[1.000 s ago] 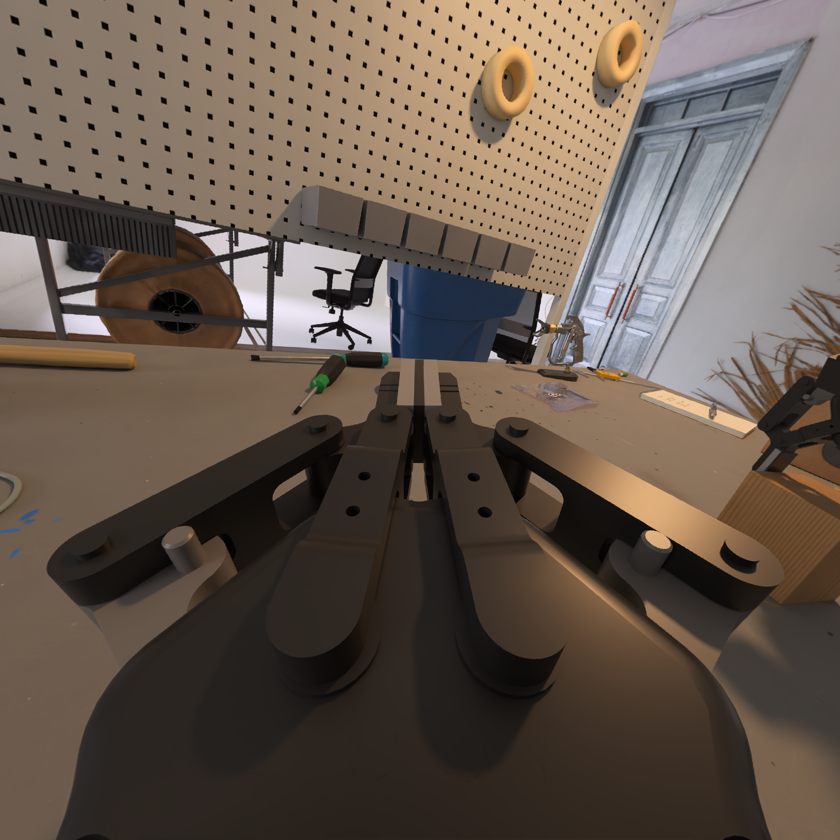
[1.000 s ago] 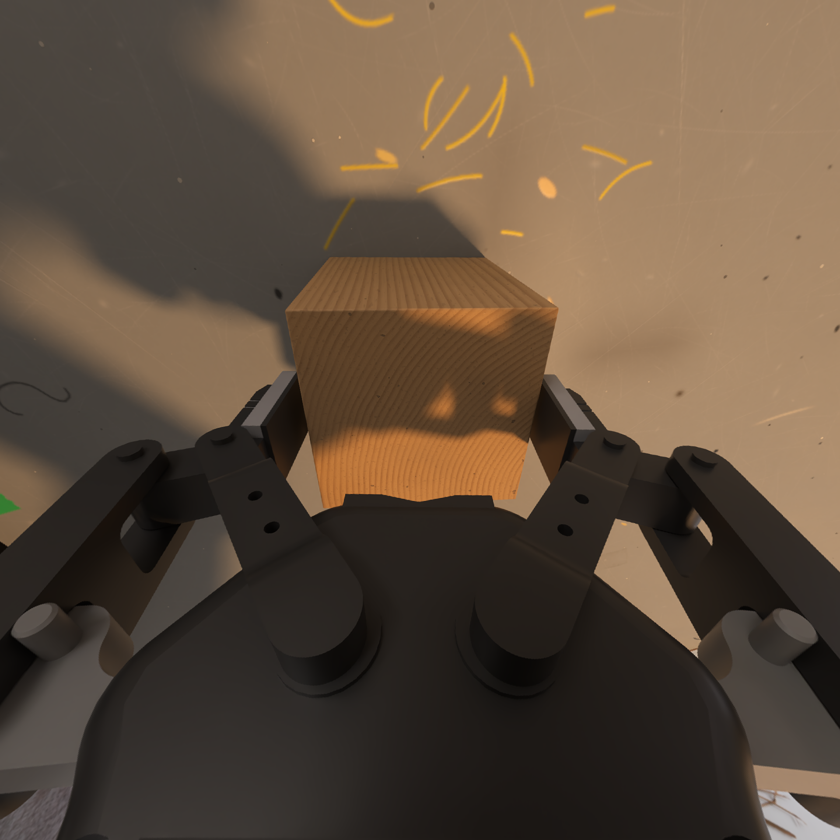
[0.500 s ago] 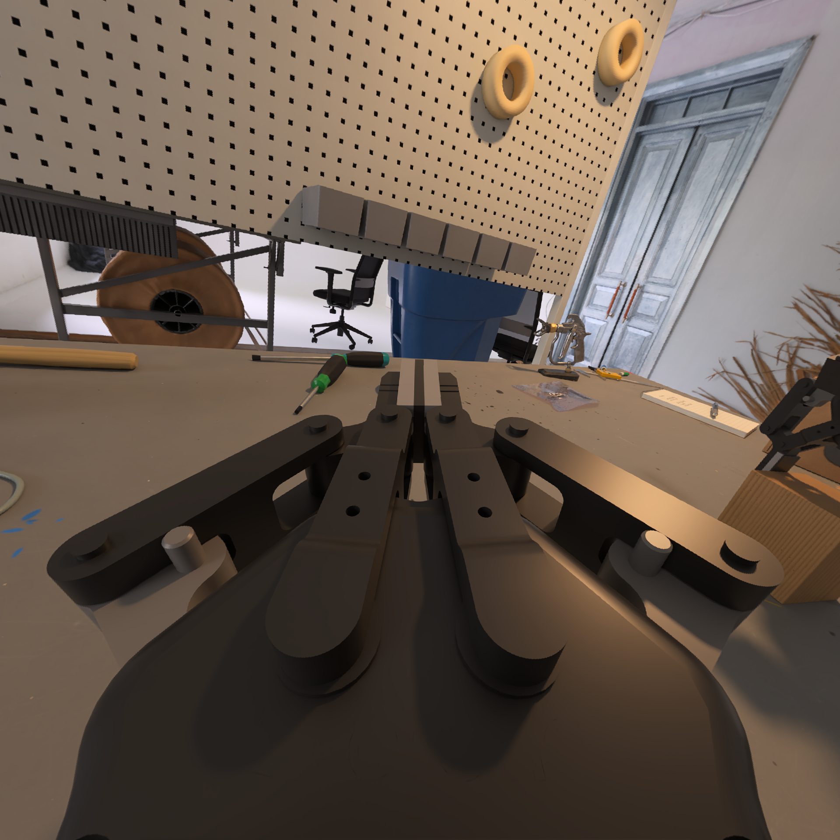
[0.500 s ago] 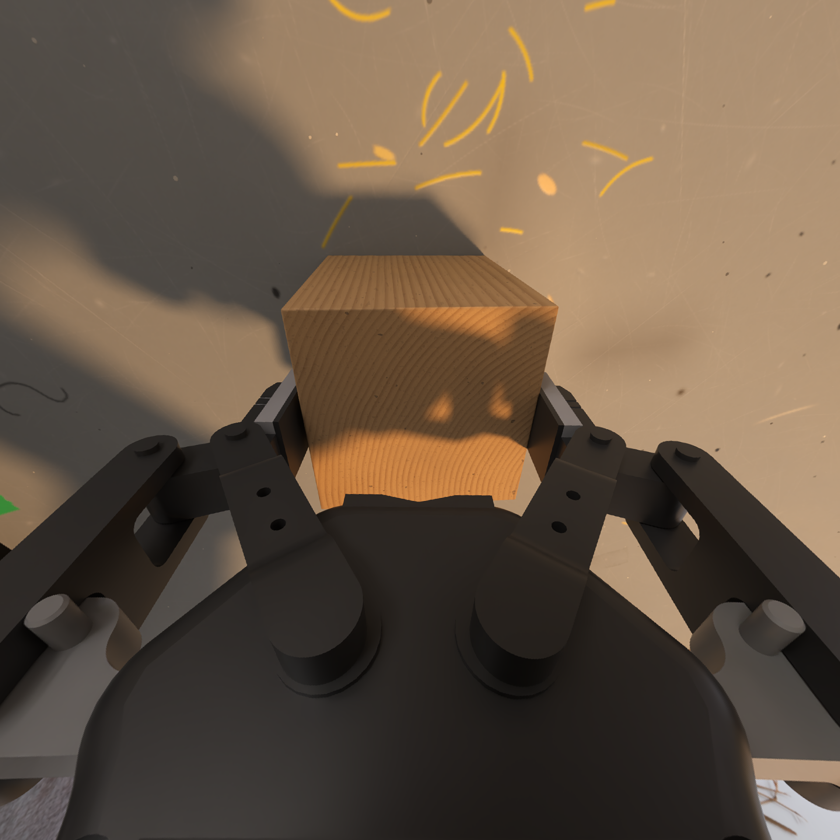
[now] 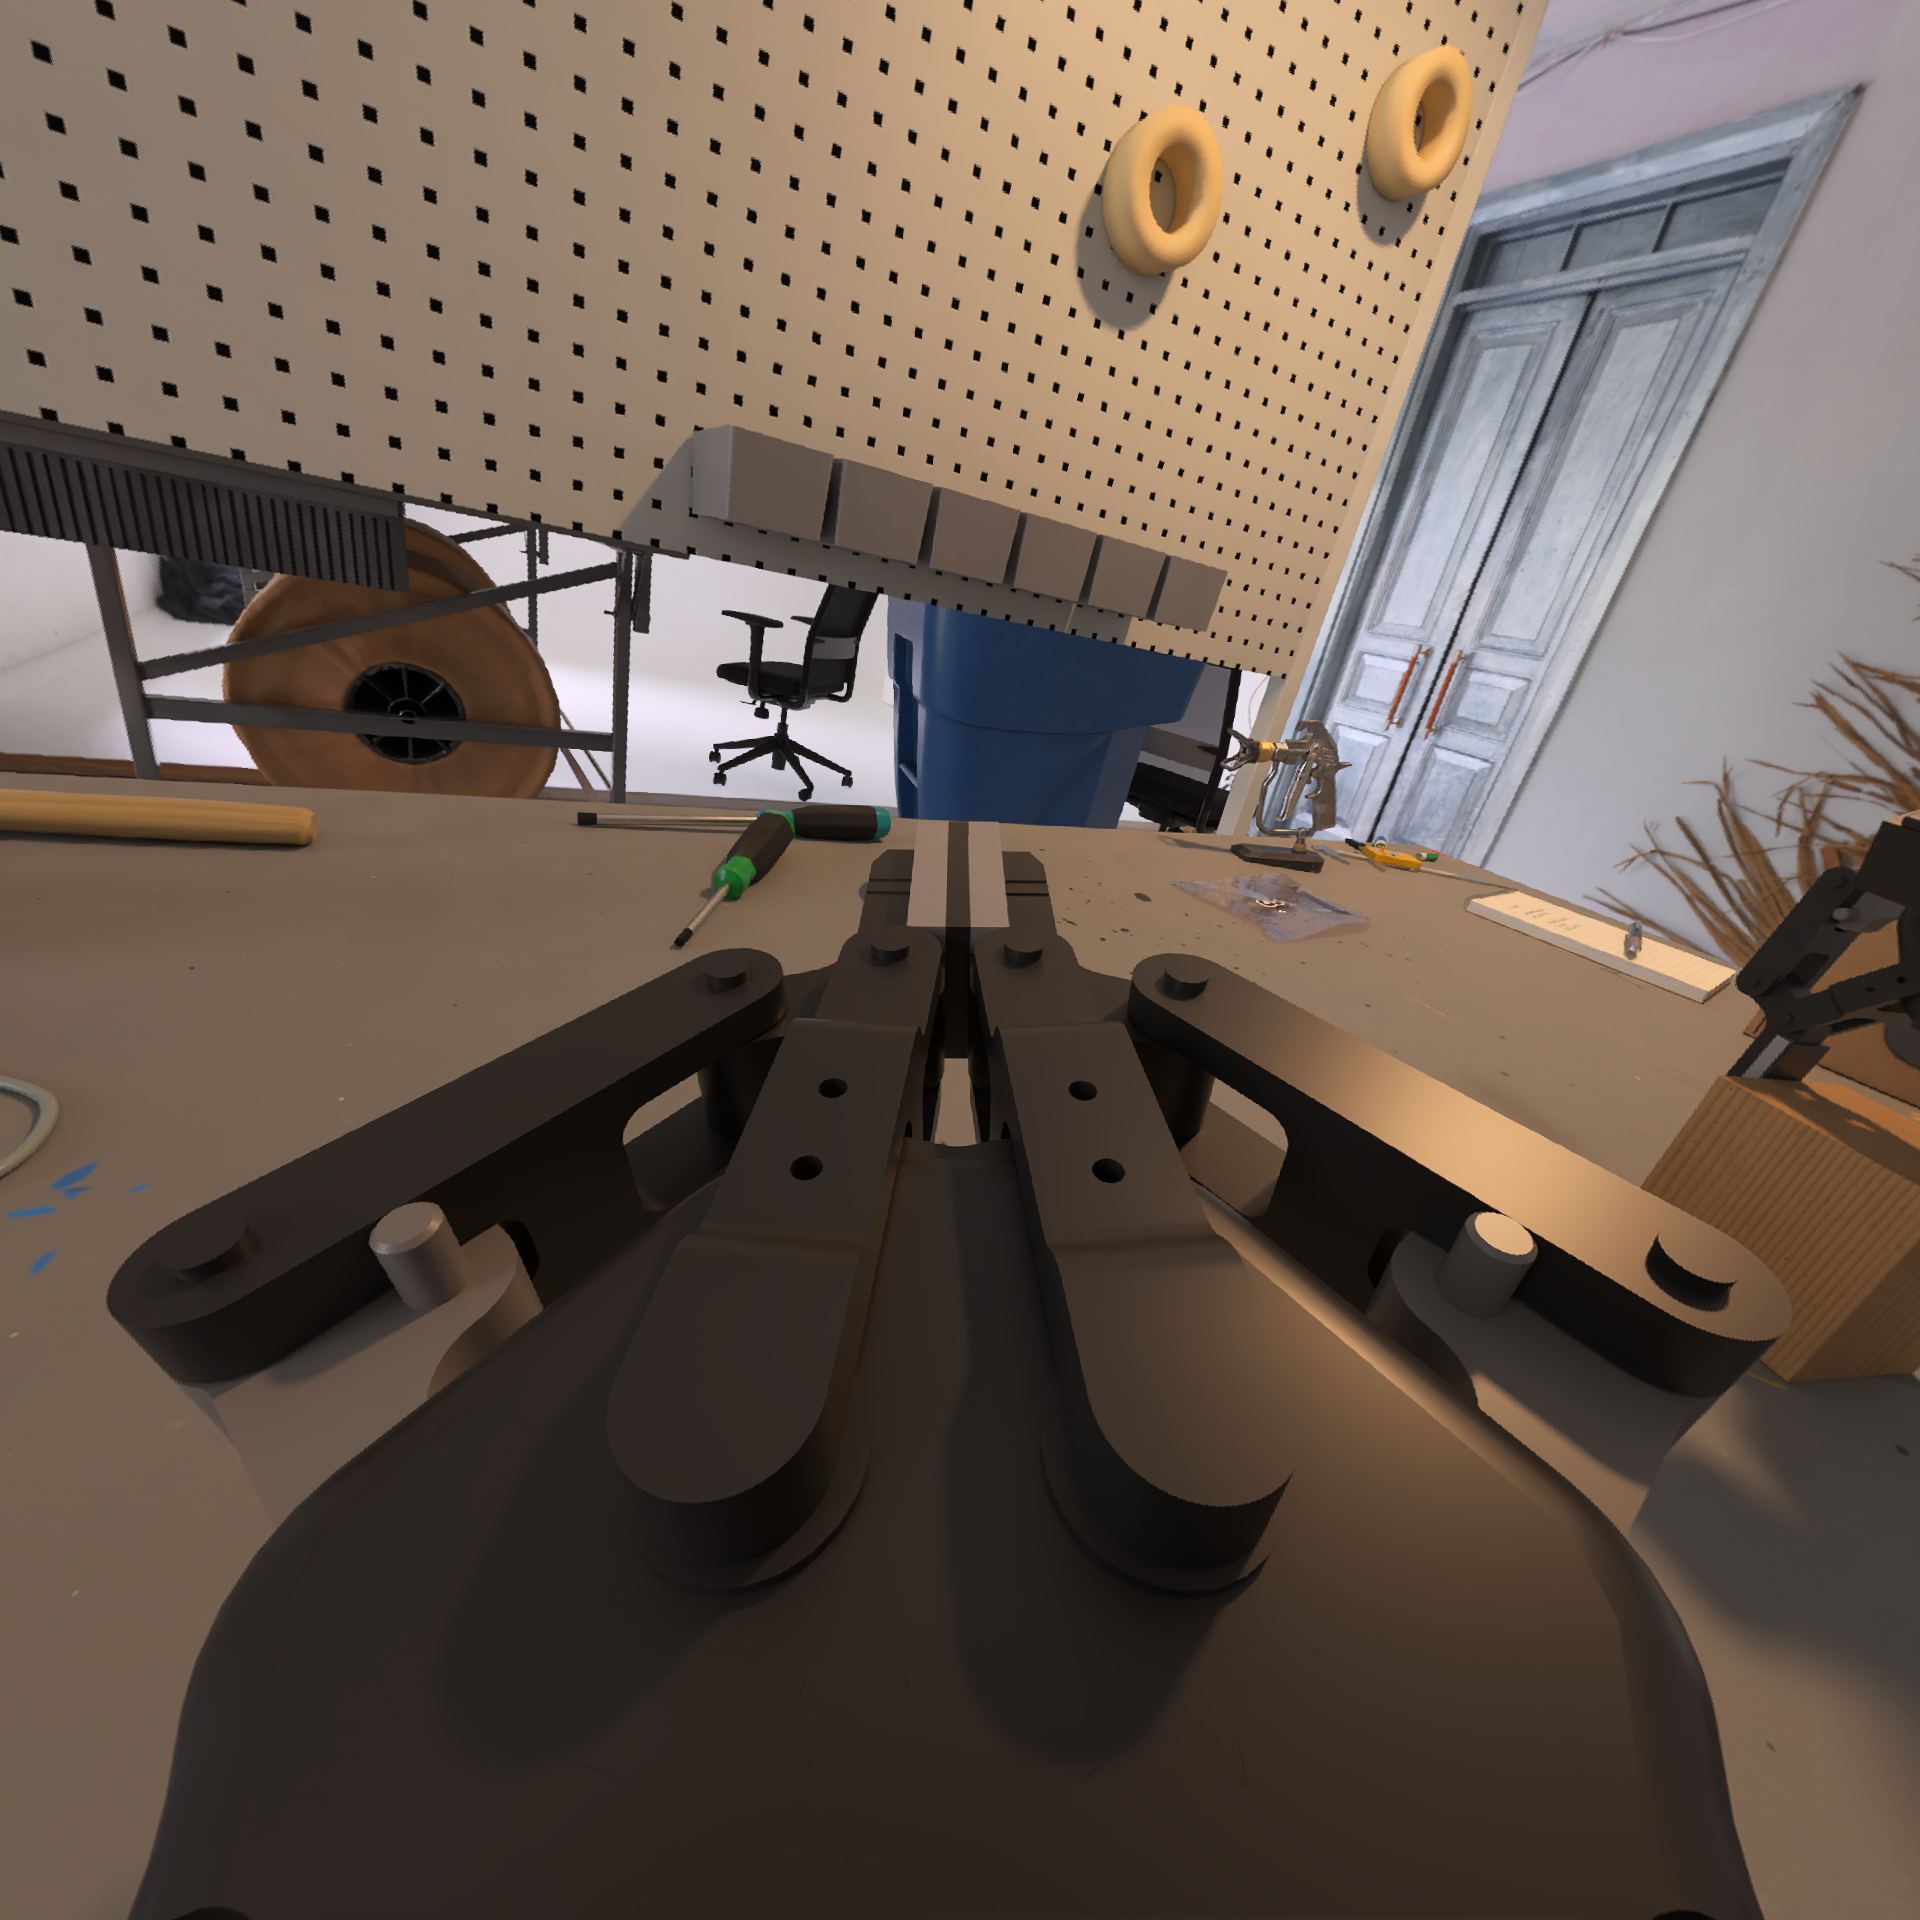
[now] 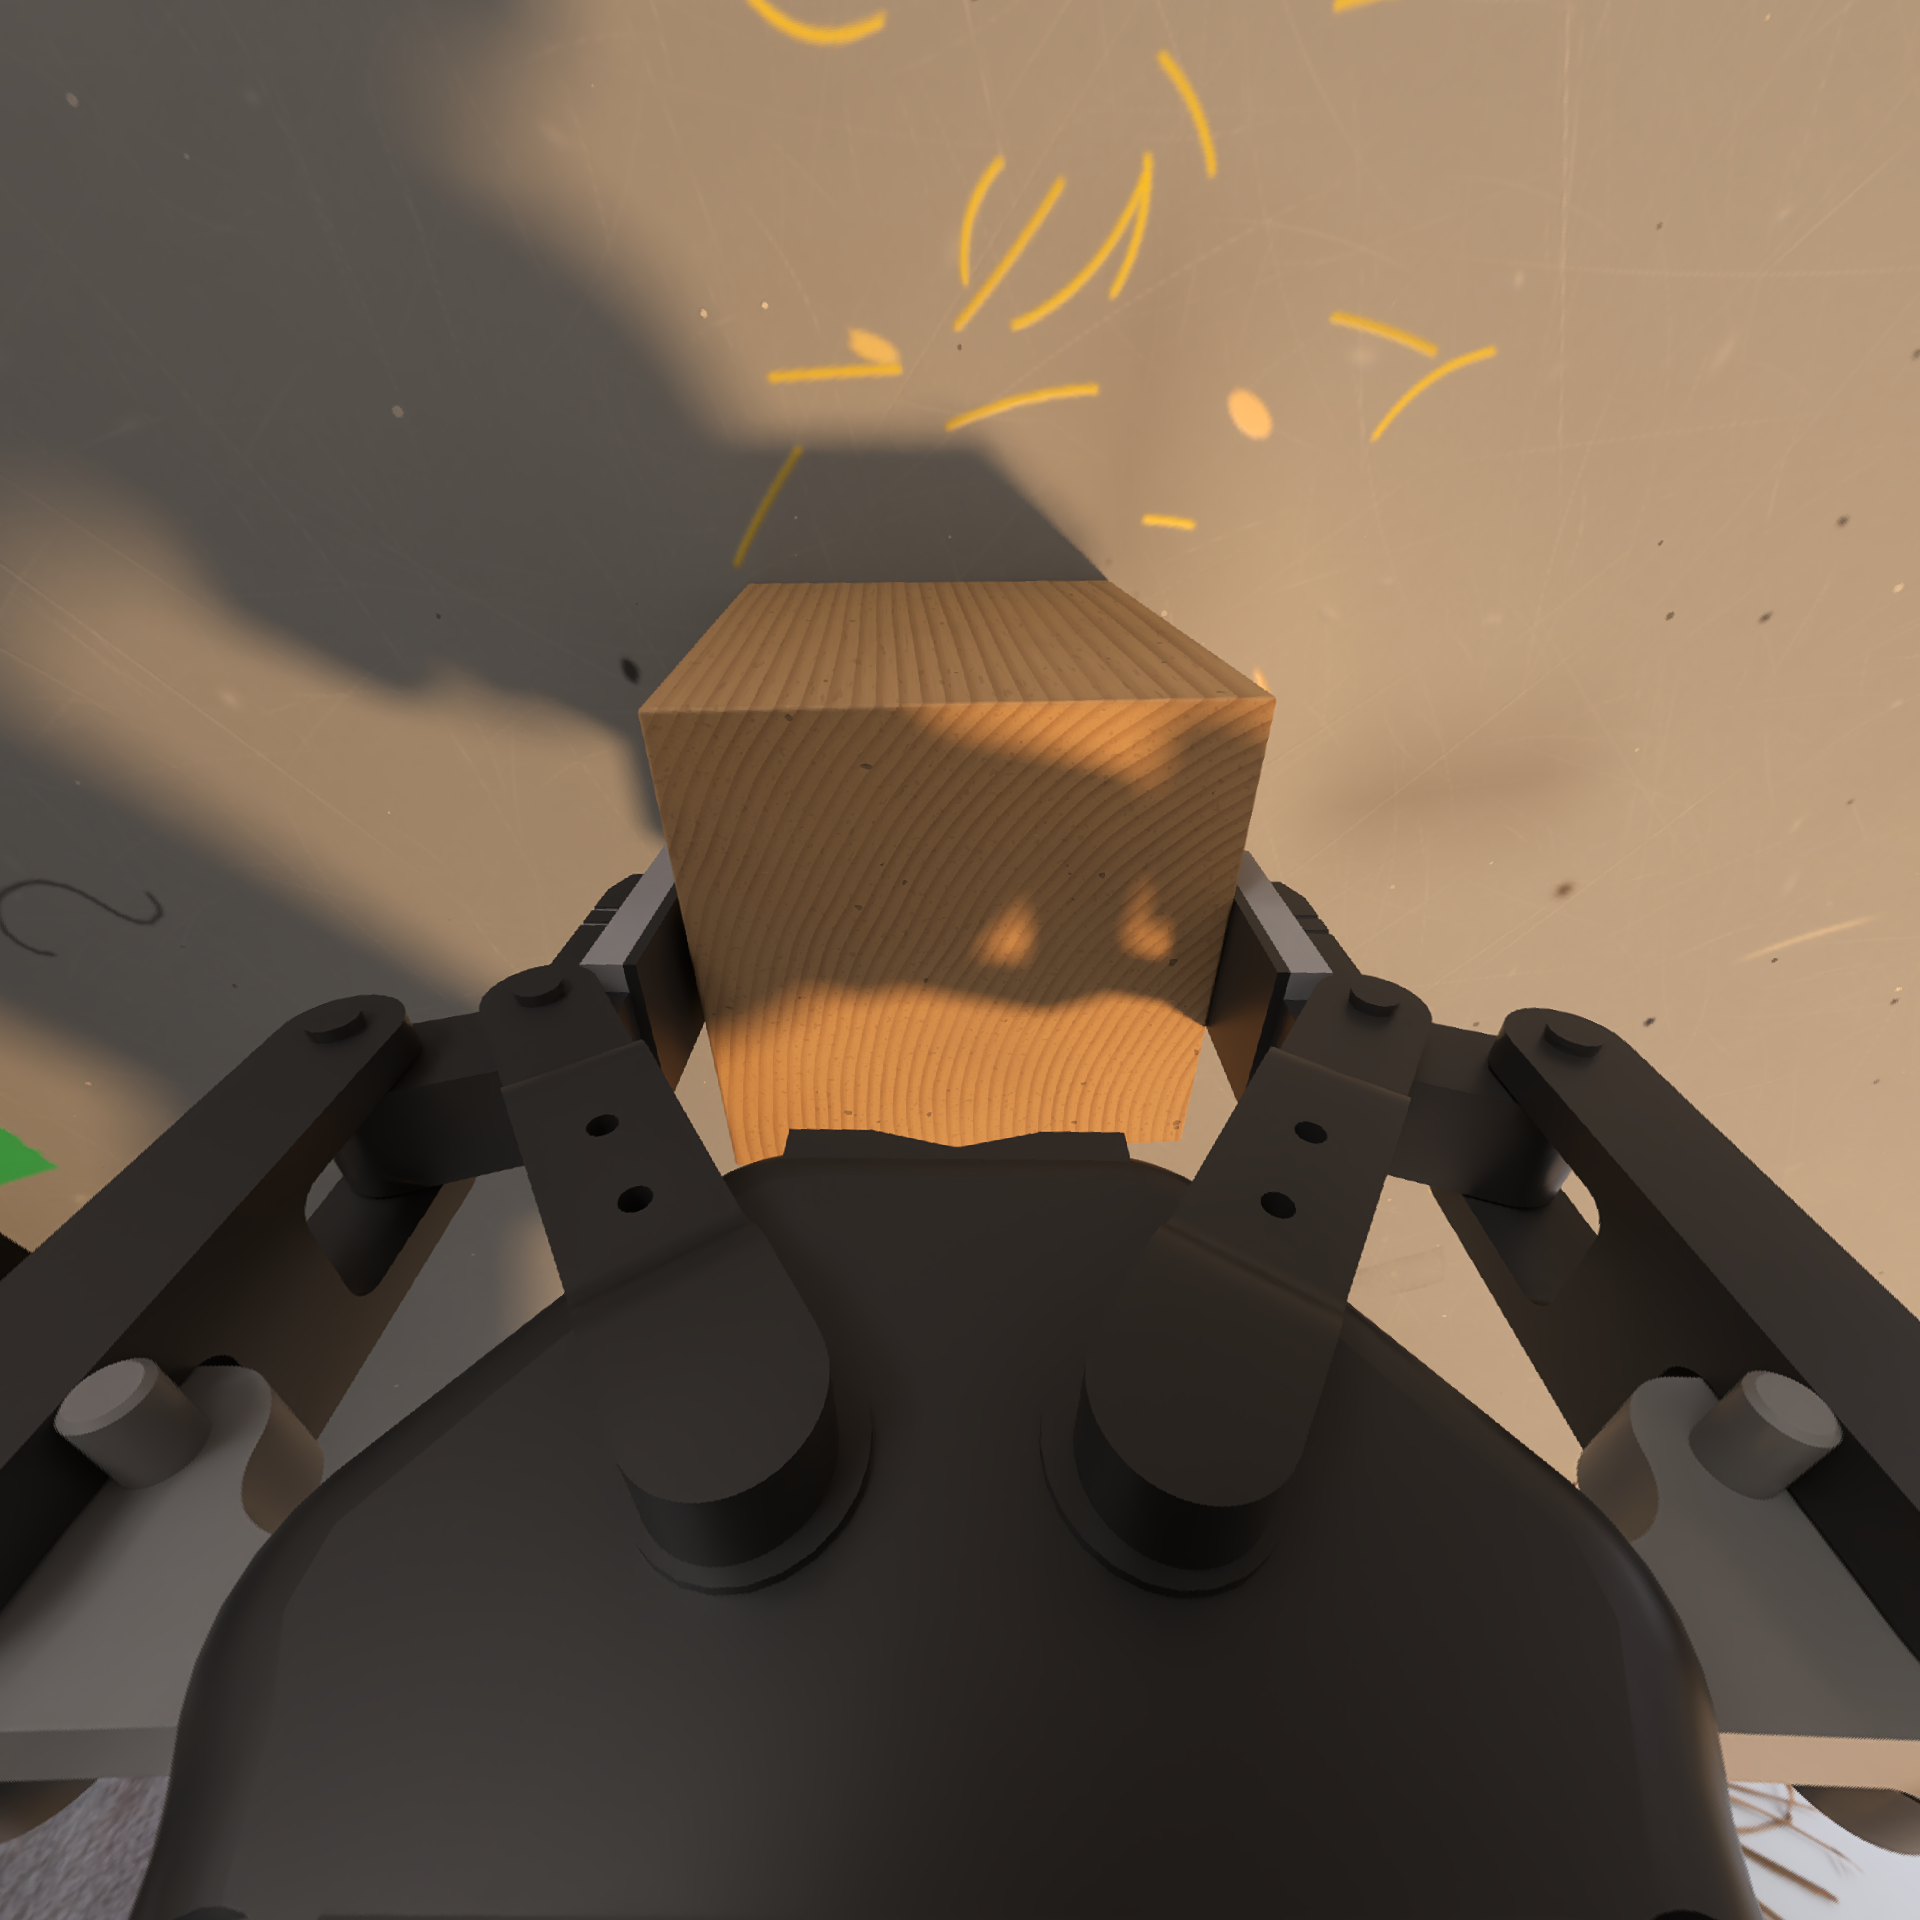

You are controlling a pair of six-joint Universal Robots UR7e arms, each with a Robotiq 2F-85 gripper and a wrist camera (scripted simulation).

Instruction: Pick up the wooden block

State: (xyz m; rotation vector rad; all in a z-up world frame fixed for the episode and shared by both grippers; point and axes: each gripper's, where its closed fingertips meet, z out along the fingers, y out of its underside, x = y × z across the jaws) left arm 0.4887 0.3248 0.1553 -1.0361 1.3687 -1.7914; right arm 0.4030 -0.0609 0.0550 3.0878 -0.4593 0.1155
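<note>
The wooden block [image 6: 951, 862] is a light brown cube standing on the workbench. My right gripper [image 6: 954, 925] points down over it, and its two fingers press on the block's left and right sides. The block also shows at the right edge of the left wrist view [image 5: 1787, 1216], with the right gripper [image 5: 1829, 997] on top of it. My left gripper [image 5: 956, 873] is shut and empty, low over the bench and well to the left of the block.
Two green-handled screwdrivers [image 5: 758, 852] and a wooden handle [image 5: 156, 821] lie at the far side of the bench. A spray gun [image 5: 1294, 779], a plastic bag [image 5: 1268, 909] and a white pad [image 5: 1590, 935] lie far right. A pegboard [image 5: 727, 260] rises behind.
The right gripper's fingers have closed inward until they touch the block's sides. The left gripper has not moved.
</note>
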